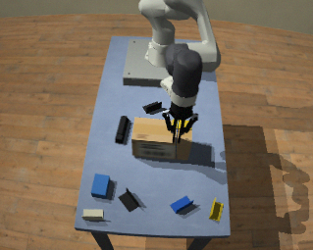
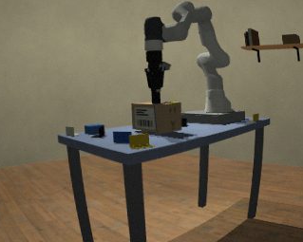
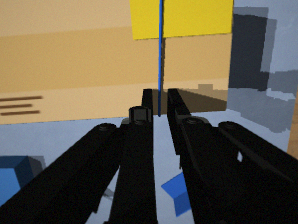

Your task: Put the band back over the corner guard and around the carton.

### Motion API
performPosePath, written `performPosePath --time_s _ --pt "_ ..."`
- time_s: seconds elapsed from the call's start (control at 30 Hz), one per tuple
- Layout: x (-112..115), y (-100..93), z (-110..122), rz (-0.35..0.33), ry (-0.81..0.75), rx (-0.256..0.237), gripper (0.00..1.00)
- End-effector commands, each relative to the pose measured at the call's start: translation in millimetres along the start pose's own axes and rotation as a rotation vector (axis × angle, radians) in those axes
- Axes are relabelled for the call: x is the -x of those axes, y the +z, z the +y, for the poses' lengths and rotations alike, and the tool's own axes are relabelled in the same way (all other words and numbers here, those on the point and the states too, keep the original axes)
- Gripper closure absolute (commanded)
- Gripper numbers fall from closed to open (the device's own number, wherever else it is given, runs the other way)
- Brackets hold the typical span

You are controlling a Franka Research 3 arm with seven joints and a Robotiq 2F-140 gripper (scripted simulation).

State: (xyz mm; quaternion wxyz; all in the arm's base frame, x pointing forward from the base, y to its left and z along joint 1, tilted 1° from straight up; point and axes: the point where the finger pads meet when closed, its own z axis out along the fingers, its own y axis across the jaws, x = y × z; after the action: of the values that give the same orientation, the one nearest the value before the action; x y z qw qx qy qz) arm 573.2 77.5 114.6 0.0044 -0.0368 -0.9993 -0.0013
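The carton (image 1: 151,130) (image 2: 167,119) (image 3: 65,60) stands on the table and looks level. A yellow corner guard (image 1: 186,124) (image 2: 172,102) (image 3: 200,20) lies on its top, toward the back edge and right end. The band (image 3: 160,60) is a thin blue line running over the guard and toward the carton's front. My gripper (image 1: 177,138) (image 2: 156,101) (image 3: 159,103) points down at the carton's front top edge. Its fingers stand narrowly open on either side of the band, with gaps visible in the wrist view. The band's lower course and back side are hidden.
A black bar (image 1: 122,129) lies left of the carton and a black angle piece (image 1: 152,107) behind it. In front are a blue box (image 1: 100,184), another black angle piece (image 1: 129,200), a blue one (image 1: 181,205), a yellow one (image 1: 216,210) and a cream block (image 1: 93,214).
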Motion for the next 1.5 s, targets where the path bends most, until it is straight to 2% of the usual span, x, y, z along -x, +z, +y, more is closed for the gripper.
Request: performPosePath --time_s 0.0,1.3,1.33,1.47 --pt "0.0 1.6 -0.3 0.000 0.003 -0.002 0.82" --pt "0.0 3.0 -0.3 0.000 0.003 -0.002 0.82" --pt "0.0 3.0 -0.3 0.000 0.003 -0.002 0.90" --pt "0.0 3.0 -0.3 0.000 0.003 -0.002 0.90"
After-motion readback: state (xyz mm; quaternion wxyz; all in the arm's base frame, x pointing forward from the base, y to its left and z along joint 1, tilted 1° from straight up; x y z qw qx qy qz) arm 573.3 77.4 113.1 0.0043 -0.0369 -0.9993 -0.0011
